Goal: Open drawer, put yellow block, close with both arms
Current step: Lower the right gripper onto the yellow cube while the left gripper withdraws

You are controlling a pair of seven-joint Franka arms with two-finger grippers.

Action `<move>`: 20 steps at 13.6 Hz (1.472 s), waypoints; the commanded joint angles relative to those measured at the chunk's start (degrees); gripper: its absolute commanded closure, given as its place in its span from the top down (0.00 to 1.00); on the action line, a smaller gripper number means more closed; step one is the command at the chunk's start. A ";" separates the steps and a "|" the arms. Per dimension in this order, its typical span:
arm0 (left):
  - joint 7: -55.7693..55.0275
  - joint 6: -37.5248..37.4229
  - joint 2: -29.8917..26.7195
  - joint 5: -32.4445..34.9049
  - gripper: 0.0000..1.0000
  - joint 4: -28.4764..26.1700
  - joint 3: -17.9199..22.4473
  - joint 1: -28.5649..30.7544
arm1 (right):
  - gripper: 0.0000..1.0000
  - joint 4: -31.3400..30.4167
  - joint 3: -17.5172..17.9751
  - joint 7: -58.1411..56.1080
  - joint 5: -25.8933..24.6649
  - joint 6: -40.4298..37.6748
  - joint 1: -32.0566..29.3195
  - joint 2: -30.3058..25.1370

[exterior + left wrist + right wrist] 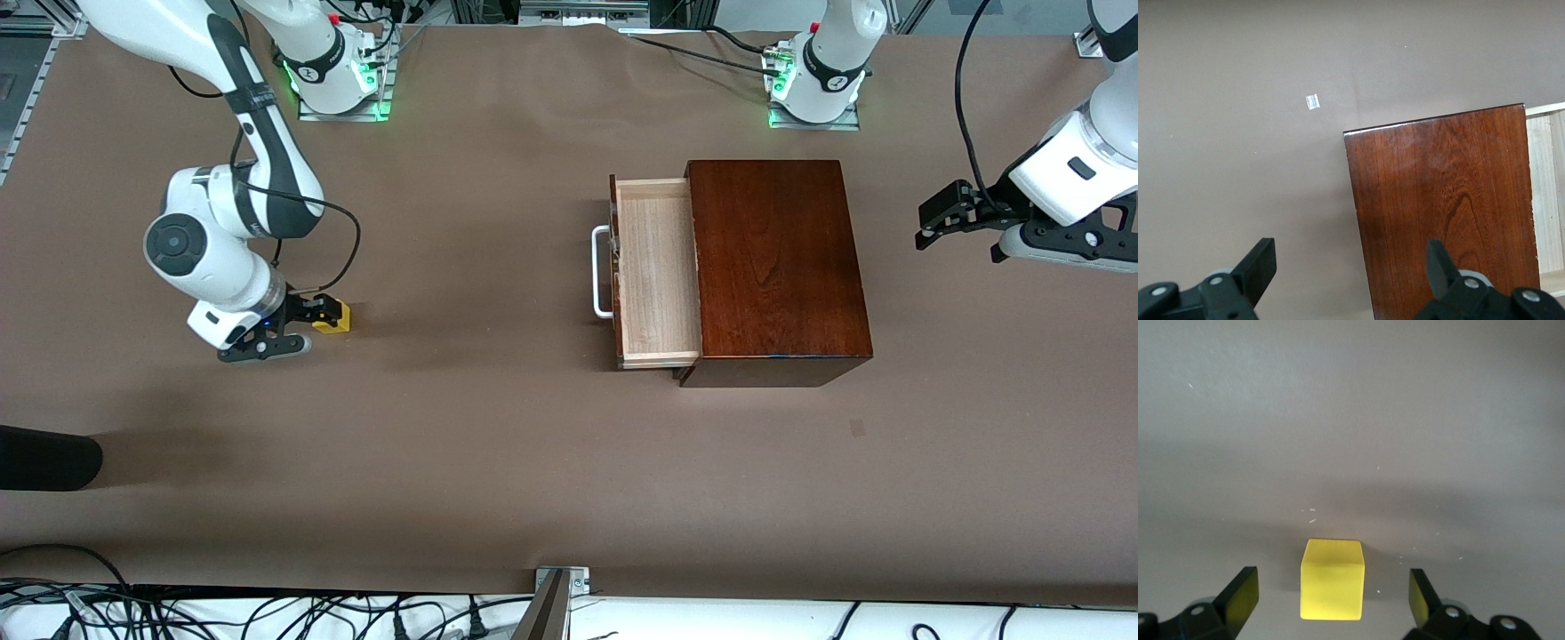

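The yellow block (338, 317) sits on the brown table toward the right arm's end. My right gripper (322, 313) is open and still above the table, coming down over the block (1333, 588), with its fingers not yet at the block's sides. The drawer (653, 267) is pulled out of the mahogany box (773, 267); its pale wood tray is empty and its white handle (600, 271) faces the right arm's end. My left gripper (929, 227) is open and empty, held in the air off the box's closed end. The box (1445, 207) and a strip of the drawer (1546, 180) show in the left wrist view.
A black object (44, 458) lies at the table's edge, at the right arm's end and nearer to the front camera. A metal bracket (560, 587) and loose cables (267, 613) run along the near edge.
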 commanded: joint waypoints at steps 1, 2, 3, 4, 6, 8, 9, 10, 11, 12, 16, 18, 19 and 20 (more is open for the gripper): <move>1.45 -1.90 -0.67 0.01 1.00 0.42 0.29 0.56 | 1.00 -1.96 0.18 1.82 0.72 4.52 0.20 1.97; 1.45 -1.99 -0.75 0.01 1.00 0.50 0.29 0.57 | 1.00 -2.05 0.18 3.65 0.72 5.93 0.20 3.29; 1.45 -2.60 -0.76 0.01 1.00 0.51 0.29 0.91 | 1.00 -2.05 0.35 4.54 0.72 6.81 0.20 4.52; 1.01 -3.04 -0.67 -0.07 1.00 0.59 0.29 1.35 | 1.00 -2.14 0.70 4.64 0.72 7.60 0.20 5.31; 0.84 -3.66 -0.67 -0.86 1.00 0.68 0.20 2.31 | 1.00 -4.15 0.79 5.42 0.72 10.14 0.20 5.85; 1.01 -6.54 -0.75 0.09 1.00 0.94 -0.49 2.41 | 1.00 -5.21 1.05 7.62 0.72 10.78 0.20 5.68; 1.53 -6.65 -0.58 -0.07 1.00 1.12 -0.41 2.50 | 1.00 -5.30 1.32 7.71 0.72 10.43 0.20 5.41; 1.54 -6.39 -0.67 -0.86 1.00 1.21 0.02 2.59 | 1.00 -5.91 1.41 7.63 0.72 10.42 0.20 5.15; 1.54 -6.56 -0.67 -0.86 1.00 1.64 0.03 2.59 | 0.98 -6.35 1.41 7.63 0.72 10.42 0.20 4.80; 0.84 -6.74 -0.58 -0.78 1.00 2.00 0.03 2.59 | 0.89 -6.44 1.41 7.63 0.72 10.42 0.20 4.53; 0.83 -6.56 -0.49 -0.60 1.00 2.70 0.12 2.59 | 0.31 -6.18 1.41 6.57 0.72 9.38 0.20 3.13; 0.66 -6.74 -0.32 -0.34 1.00 2.70 0.12 2.59 | 0.00 -5.22 1.32 6.31 0.63 7.62 0.20 2.34; 0.66 -6.82 -0.32 -0.34 1.00 2.70 0.12 2.59 | 0.00 -3.99 1.41 6.31 0.63 5.44 0.20 1.81; 0.66 -6.91 -0.32 -0.34 1.00 2.70 0.12 2.59 | 0.00 -2.07 1.41 6.13 0.45 2.54 0.20 1.28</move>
